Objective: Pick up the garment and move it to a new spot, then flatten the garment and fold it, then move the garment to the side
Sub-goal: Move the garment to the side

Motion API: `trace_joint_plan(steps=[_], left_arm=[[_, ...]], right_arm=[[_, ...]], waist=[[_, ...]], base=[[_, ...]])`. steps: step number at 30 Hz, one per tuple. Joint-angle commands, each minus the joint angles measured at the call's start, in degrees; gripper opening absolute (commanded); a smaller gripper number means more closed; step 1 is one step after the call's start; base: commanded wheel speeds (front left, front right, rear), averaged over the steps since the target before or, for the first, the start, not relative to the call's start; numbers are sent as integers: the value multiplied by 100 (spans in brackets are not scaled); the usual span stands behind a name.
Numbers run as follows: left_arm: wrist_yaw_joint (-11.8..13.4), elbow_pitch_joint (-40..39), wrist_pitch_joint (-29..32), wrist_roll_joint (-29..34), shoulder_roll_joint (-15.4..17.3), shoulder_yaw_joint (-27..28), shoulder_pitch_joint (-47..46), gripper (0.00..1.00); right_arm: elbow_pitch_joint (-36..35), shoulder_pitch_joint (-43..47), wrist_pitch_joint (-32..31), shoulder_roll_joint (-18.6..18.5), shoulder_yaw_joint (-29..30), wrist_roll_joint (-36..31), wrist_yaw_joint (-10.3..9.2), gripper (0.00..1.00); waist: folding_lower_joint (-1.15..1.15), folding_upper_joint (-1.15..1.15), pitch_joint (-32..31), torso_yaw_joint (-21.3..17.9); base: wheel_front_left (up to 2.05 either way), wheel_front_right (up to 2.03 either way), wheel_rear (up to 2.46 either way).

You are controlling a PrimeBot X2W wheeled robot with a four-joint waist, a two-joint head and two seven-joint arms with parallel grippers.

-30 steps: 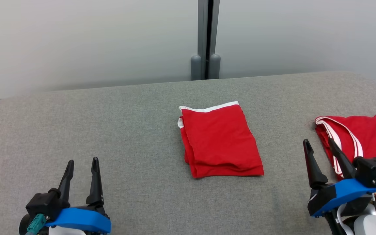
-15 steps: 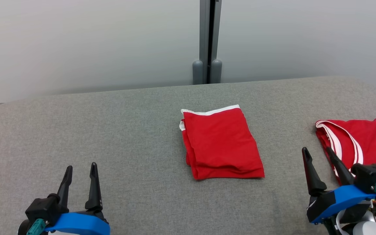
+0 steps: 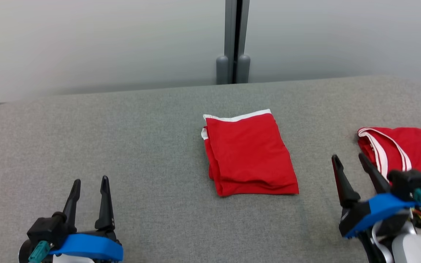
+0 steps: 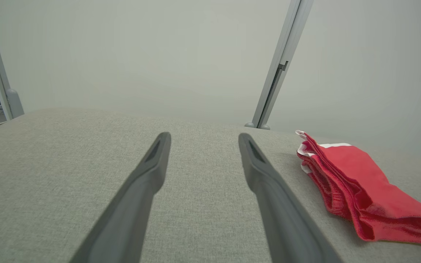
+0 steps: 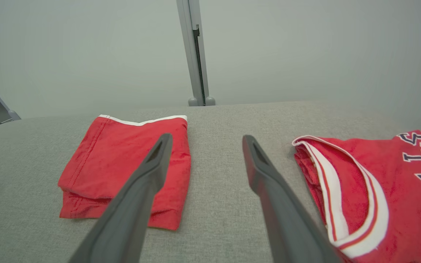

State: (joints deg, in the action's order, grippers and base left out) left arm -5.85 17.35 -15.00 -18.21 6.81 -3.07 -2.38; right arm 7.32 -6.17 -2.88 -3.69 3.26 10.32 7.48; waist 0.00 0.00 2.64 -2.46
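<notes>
A folded red cloth garment (image 3: 249,153) with a white band along its far edge is lying flat near the middle of a grey, fabric-covered surface (image 3: 122,138) with rounded corners. The left tool (image 3: 90,179) is hovering at the near left, well apart from the garment, its two long dark fingers spread and holding nothing. In the left wrist view, the left tool (image 4: 204,136) is pointing across bare grey fabric, with the garment (image 4: 356,182) lying off to its right. The right tool (image 3: 348,157) is hanging at the near right, fingers likewise spread and empty, between the garment and a second red jersey (image 3: 408,153) with white-striped trim and dark lettering. In the right wrist view, the right tool (image 5: 207,137) is aiming at the gap between the garment (image 5: 122,157) and the jersey (image 5: 378,175). A grey upright post (image 3: 233,40) is standing behind the surface against a pale wall (image 3: 86,44).
</notes>
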Motion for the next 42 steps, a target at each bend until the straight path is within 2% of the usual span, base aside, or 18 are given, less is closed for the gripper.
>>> trace_joint_plan(steps=[1,8,15,22,25,29,30,31,32,33,37,42], left_arm=[[12,-66,-23,21,14,-12,-126,100],[-32,-220,-23,72,26,-118,-433,100],[-72,-307,-23,111,-3,-278,-799,100],[-108,-244,-23,74,-110,-345,-957,100],[-119,-214,-23,84,-142,-354,-919,100],[-120,-193,-23,97,-170,-301,-877,100],[-120,-189,-23,106,-174,-297,-879,100],[-123,-184,-23,112,-176,-287,-883,100],[-123,-184,-23,112,-176,-287,-883,100],[-127,-179,-23,118,-176,-272,-894,100],[-136,-162,-24,124,-158,-239,-902,100],[-149,-188,-23,87,-89,-109,-784,100]], right_arm=[[8,-275,-122,-26,-43,78,3,100],[639,-1452,-1058,-27,-111,212,3,100],[2045,-2694,-2139,-68,-75,58,3,100],[3595,-3412,-2474,-50,256,-370,3,100],[4048,-3441,-2601,-3,324,-363,2,100],[4443,-3448,-2798,53,118,-340,3,100],[4514,-3452,-2853,73,4,-254,5,60],[4534,-3471,-2858,89,-124,-187,10,27],[4534,-3471,-2858,89,-124,-187,10,27],[4498,-3499,-2821,102,-333,-119,12,0],[4224,-3681,-2654,-147,-1066,206,8,0],[3457,-4109,-2860,-525,-2351,924,3,0]], waist=[[0,0,130,32],[0,0,648,238],[0,0,1161,560],[0,0,1363,847],[0,0,1377,877],[0,0,1387,810],[0,0,1381,781],[0,0,1375,742],[0,0,1375,742],[0,0,1367,701],[0,0,1300,465],[0,0,1165,-67]], base=[[0,0,0],[0,0,0],[0,0,0],[0,0,0],[0,0,0],[0,0,0],[0,0,0],[0,0,0],[0,0,0],[0,0,0],[0,0,0],[0,0,0]])
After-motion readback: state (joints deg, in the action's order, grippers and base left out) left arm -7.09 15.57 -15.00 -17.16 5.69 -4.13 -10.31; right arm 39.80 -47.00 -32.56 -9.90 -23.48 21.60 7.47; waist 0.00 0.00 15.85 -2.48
